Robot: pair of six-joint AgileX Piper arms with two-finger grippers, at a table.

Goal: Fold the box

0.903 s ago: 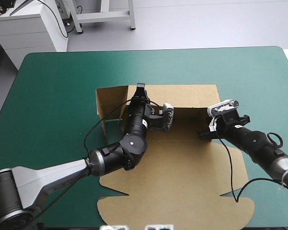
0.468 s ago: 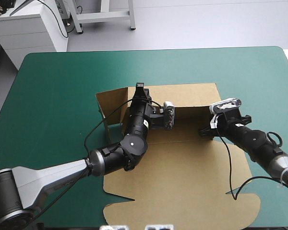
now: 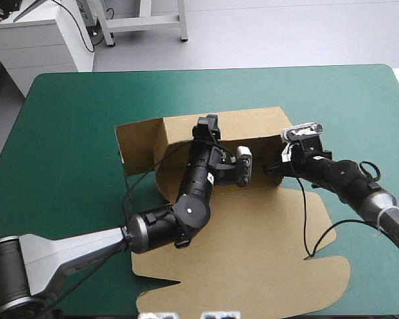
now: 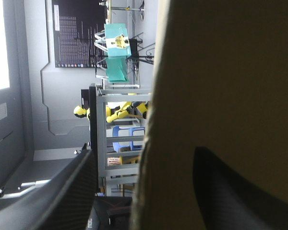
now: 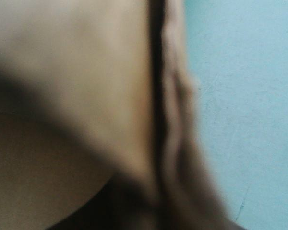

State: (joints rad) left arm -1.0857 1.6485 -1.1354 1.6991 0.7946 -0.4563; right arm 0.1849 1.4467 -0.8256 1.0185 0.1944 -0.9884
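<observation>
On the teal-green cover (image 3: pixel 73 119) the brown box (image 3: pixel 253 252) has slid leftward and its far wall (image 3: pixel 253 123) stands steeper than just before, so wall-raising looks underway, with the left gripper (image 3: pixel 208 121) astride that wall's top edge, fingers apart, and the right gripper (image 3: pixel 274 166) at its right corner, grip unreadable.

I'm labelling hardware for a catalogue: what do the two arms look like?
Left arm: a silver-grey segment, then rounded black joints bearing small white dots. Right arm: black, silver-grey farther back. The left gripper has broad, black, fin-shaped fingers.
</observation>
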